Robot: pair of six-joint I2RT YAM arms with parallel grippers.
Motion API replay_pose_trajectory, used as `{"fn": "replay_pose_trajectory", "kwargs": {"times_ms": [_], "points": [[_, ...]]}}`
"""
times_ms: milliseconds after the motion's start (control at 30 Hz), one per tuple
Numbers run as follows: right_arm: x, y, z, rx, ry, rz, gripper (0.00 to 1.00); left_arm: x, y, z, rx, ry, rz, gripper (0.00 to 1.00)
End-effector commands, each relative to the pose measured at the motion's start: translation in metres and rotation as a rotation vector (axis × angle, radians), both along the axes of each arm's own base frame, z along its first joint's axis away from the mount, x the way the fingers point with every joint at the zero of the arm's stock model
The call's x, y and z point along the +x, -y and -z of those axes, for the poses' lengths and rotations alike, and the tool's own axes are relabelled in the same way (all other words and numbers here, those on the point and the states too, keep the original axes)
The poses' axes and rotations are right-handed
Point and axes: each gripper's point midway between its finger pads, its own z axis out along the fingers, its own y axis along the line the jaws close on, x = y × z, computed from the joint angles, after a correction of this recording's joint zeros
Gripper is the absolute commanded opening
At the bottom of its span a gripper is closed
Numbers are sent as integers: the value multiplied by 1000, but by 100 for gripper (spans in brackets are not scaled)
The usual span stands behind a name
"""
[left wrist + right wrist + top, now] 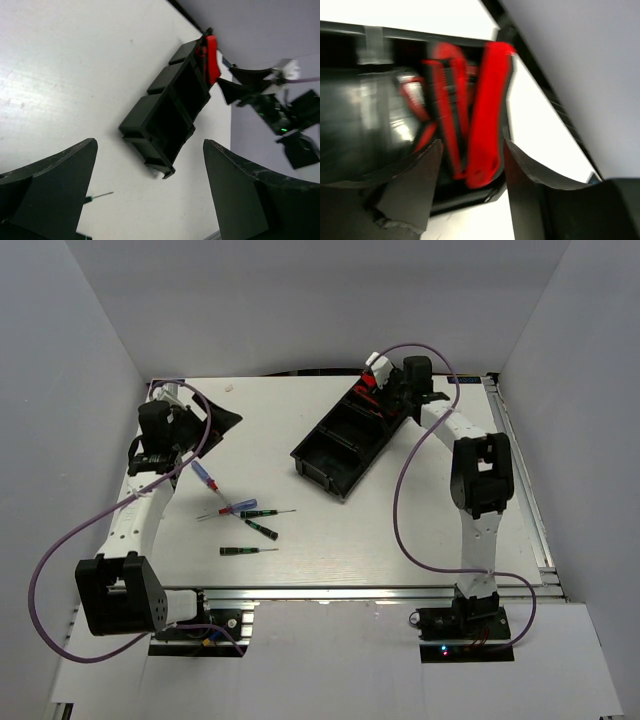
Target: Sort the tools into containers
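Note:
The long black tray (345, 445) lies diagonally at the table's middle back. Its far compartment holds red tools (368, 390). The right wrist view, blurred, shows two red-and-black utility knives (487, 115) (447, 105) and red pliers handles (415, 102) standing in that compartment. My right gripper (393, 392) (472, 175) hangs open just above them, touching nothing. Several thin screwdrivers lie on the table at left: blue-red ones (205, 477) (235, 508) and black-green ones (262, 529) (245, 550). My left gripper (215, 423) (150, 200) is open and empty at the back left, above the table.
The two nearer tray compartments (165, 115) look dark and I see nothing in them. White walls close in the table on three sides. A purple cable (405, 480) loops beside the right arm. A screwdriver tip (100, 196) shows by my left finger.

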Motion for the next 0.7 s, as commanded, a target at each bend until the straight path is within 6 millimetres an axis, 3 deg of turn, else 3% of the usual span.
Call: {"fn": "replay_pose_trajectory", "kwargs": {"times_ms": [0,33,67,100,167,200,233,300,333,400,433,500,667], "points": [[-50,-21,-75,85,-26,-197,60,-14,-8,12,24,-81,-24,98],[-64,-27,-79,100,-58,-258,63,-17,-12,20,43,-112,-42,98],[-84,-40,-83,132,-89,-364,80,-18,-22,29,71,-152,-100,97],[-108,-44,-84,154,-163,-414,89,-27,-28,44,95,-227,-128,93],[-147,-62,-91,245,-238,-570,89,-35,-45,64,152,-311,-214,86],[-163,-66,-99,271,-256,-607,89,-44,-50,79,165,-380,-238,77],[-189,-76,-88,303,-335,-656,89,-47,-54,87,177,-415,-254,73],[-215,-83,-87,301,-367,-693,89,-54,-60,106,207,-498,-283,58],[-235,-91,-73,296,-418,-718,89,-55,-61,113,216,-518,-283,55],[-255,-95,-73,296,-432,-738,89,-55,-67,129,240,-565,-296,53],[-268,-98,-63,305,-471,-747,89,-54,-70,135,260,-581,-301,53],[-277,-101,-66,323,-488,-745,89,-52,-81,155,315,-639,-324,54],[-288,-100,-61,337,-540,-730,88,-33,-102,174,387,-700,-358,64]]}}
